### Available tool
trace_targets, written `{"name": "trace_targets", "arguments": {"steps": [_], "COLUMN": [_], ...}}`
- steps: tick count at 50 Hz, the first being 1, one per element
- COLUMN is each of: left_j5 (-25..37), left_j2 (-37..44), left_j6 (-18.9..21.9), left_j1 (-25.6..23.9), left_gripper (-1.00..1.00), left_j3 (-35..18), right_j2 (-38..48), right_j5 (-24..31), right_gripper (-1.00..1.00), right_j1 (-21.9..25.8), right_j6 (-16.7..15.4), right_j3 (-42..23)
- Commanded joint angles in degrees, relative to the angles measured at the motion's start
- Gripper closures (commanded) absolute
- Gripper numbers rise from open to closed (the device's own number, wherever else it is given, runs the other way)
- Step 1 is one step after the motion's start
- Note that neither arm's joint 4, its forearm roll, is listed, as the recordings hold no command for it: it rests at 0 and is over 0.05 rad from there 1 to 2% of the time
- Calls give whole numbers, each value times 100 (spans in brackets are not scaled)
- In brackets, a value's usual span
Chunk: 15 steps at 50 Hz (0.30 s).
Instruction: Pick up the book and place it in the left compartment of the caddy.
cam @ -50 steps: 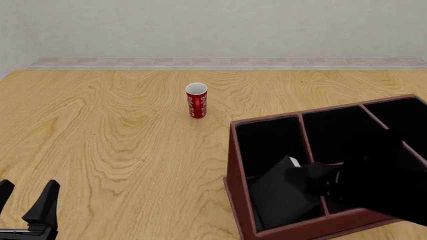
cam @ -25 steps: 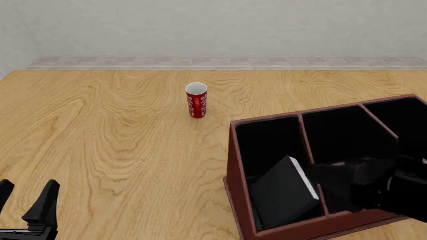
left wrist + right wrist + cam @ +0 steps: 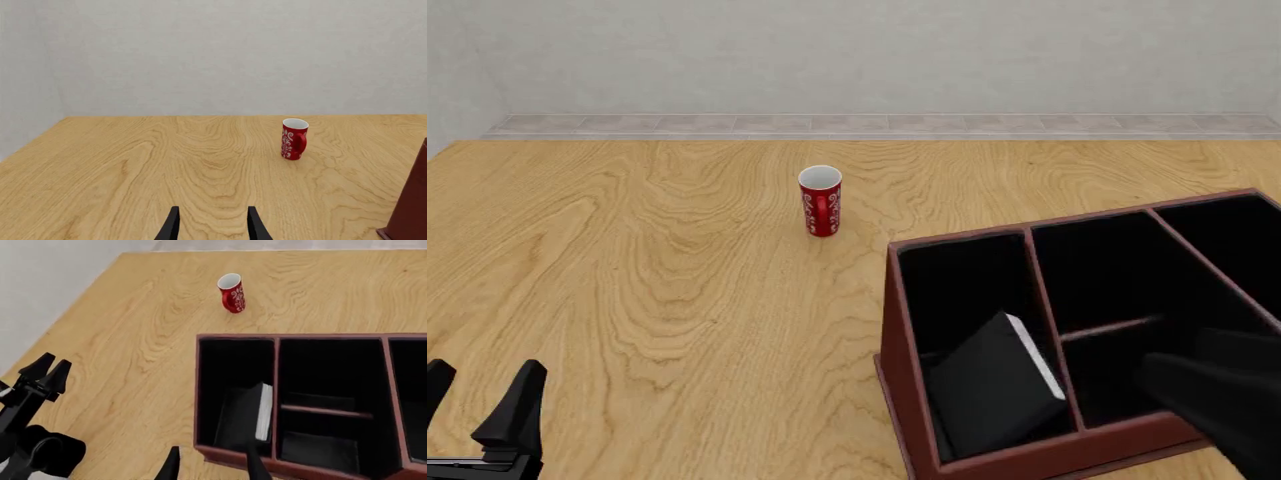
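Right wrist view has the right pincer (image 3: 209, 462) poking in at the bottom edge, its two tips spread apart with nothing between them, so it's released. The book (image 3: 248, 415) sits just above those tips in the frame, inside the left compartment (image 3: 237, 390) of the caddy (image 3: 200, 395), and it's not touching the pincer at all. Book is leaning, not flat: in the front view its long axis runs from lower left up toward upper right, white page edge (image 3: 1034, 356) facing the divider on the right, top corner resting near that partition. It fills the near half of the compartment, in the lower centre of the frame.

Front view only shows the right arm as a dark blurry mass at lower right (image 3: 1228, 410), over the caddy's near corner.

Left pincer (image 3: 481, 420) is parked at the lower left of the front view, well apart from the caddy, tips spread and holding nothing.

Red cup (image 3: 819, 200) stands upright on the counter (image 3: 627, 260), upper centre, well away from everything.
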Motion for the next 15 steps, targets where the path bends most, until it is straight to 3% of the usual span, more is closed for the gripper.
{"name": "trace_targets", "arguments": {"steps": [1,15], "left_j5": [9,9], "left_j2": [-18,-19], "left_j6": [1,0], "left_j1": [22,23], "left_gripper": [-100,-100], "left_j3": [7,7], "right_j2": [-762,-1586], "right_j5": [383,1054], "right_gripper": [-100,-100], "right_j1": [7,-152], "right_j6": [-79,-239], "right_j3": [-11,-325]}}
